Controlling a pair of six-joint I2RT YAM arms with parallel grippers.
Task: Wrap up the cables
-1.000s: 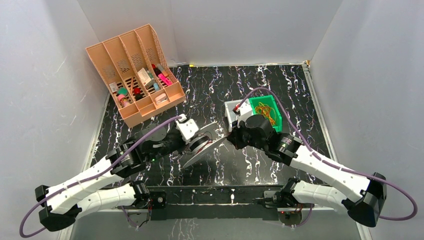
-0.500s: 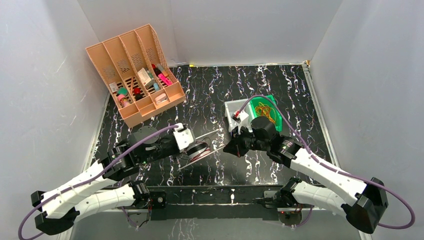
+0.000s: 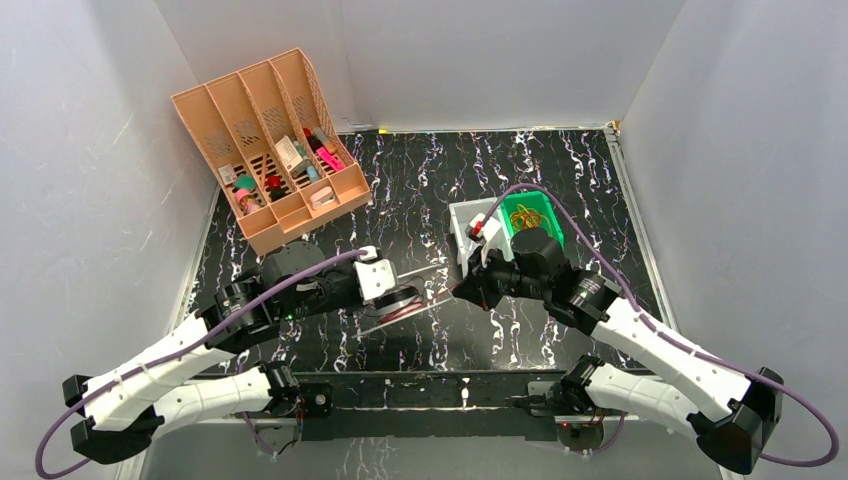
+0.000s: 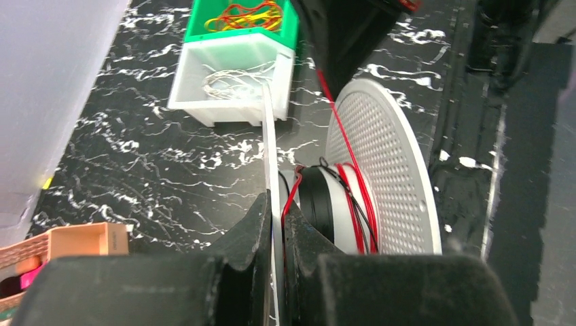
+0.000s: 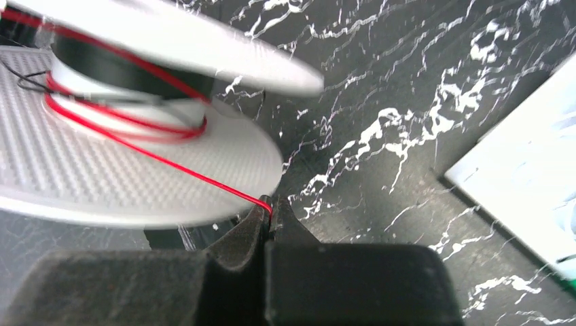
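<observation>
Leftmost, a peach desk organiser [image 3: 270, 150] stands at the far left corner of the bench [image 3: 420, 190], its compartments holding small items too small to identify.

Left pincer [image 4: 274, 210]: jaws closed tight on the rim of one thin white flange of a spool [image 4: 380, 183]. The spool is held on edge between the two arms, and its other flange is perforated. From overhead its flanges read as narrow pale slivers with the hub between them, so whether it touches the bench cannot be told.

Red cable [image 4: 353, 204]: several turns lie round the spool's white hub. A thin black strand, as far as the view allows, lies among them. One straight run of the cable leaves the hub and crosses to the right pincer [image 5: 270, 207].

Right pincer: jaws fully closed, pinching that run of red cable at the fingertips, just beside the spool's rim. The line between hub and fingertips is taut.

Beyond the right pincer, a white bin [image 4: 224, 112] holds a pale coil. A green bin [image 4: 289, 34] touches its right side and contains yellow and red bands.
</observation>
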